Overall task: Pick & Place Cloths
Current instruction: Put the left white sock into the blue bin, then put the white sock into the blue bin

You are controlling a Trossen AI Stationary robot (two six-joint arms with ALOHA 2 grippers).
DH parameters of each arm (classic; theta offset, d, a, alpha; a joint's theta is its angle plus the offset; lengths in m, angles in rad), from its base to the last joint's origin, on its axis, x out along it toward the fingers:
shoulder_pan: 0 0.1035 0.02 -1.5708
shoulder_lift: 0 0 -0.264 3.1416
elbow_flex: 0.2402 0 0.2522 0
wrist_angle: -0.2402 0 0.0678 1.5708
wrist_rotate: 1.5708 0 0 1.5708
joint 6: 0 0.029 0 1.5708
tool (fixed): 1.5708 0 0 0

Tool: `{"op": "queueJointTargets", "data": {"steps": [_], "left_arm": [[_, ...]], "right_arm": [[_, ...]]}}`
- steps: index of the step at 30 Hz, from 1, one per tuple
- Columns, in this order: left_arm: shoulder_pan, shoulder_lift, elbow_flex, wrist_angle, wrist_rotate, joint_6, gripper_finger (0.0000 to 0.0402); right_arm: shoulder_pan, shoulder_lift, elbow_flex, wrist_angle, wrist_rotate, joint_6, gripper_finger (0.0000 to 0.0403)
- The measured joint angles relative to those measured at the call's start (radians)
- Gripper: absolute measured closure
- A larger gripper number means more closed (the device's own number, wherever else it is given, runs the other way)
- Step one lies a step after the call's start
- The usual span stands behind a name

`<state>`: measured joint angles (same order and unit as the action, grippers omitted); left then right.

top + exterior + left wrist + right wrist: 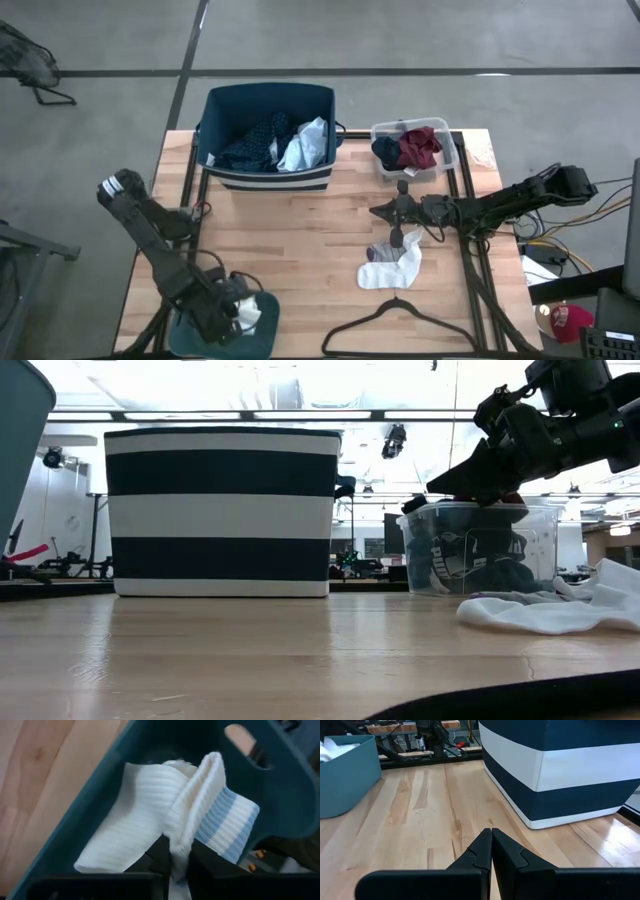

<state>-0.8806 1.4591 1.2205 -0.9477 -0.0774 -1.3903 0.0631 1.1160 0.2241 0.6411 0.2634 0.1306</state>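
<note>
My left gripper [232, 318] is at the table's near left corner, down inside a teal tub [262, 340], and is shut on a white ribbed sock with pale blue stripes [150, 820]. My right gripper [491, 845] is shut and empty. It hangs above the table's right half [385, 212], near the clear tub [448, 160]. A white sock and a grey sock [392, 265] lie flat on the wood just nearer than that gripper. In the low view they show as a white heap [560, 610] under the right gripper [440, 488]. My left gripper pinches a raised fold of the white sock [179, 847] between its two fingers, with several layers bunched together. The fingers come from above into the teal tub. The rest of the sock spreads out slack against the tub's inside [100, 805].
A navy-and-white striped tub [268, 175] at the far edge holds navy patterned pieces [250, 145] and a light blue-grey shirt [305, 145]. The clear tub holds a maroon piece [420, 145] and a dark one. A black hanger [397, 304] lies at the near edge. Bare wood lies mid-table.
</note>
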Motion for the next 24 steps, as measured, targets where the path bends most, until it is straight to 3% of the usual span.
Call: {"op": "queueJointTargets", "data": {"steps": [13,19,21,24], "left_arm": [[0.006,0.039,0.0,-0.004,-0.042,0.036,0.0269],[0.011,0.024,0.0,-0.004,-0.083,0.14,0.0255],[0.011,0.021,0.0,-0.004,-0.156,0.218,0.0256],[0.002,0.022,-0.003,0.005,-0.473,0.357,0.0259]], "right_arm": [[0.0,0.001,0.0,0.0,0.0,0.001,0.0394],[0.0,0.001,0.0,0.0,-0.002,0.022,0.0394],[0.0,0.001,0.0,-0.003,-0.002,0.03,0.0394],[0.0,0.001,0.0,-0.007,-0.002,0.03,0.0394]]}}
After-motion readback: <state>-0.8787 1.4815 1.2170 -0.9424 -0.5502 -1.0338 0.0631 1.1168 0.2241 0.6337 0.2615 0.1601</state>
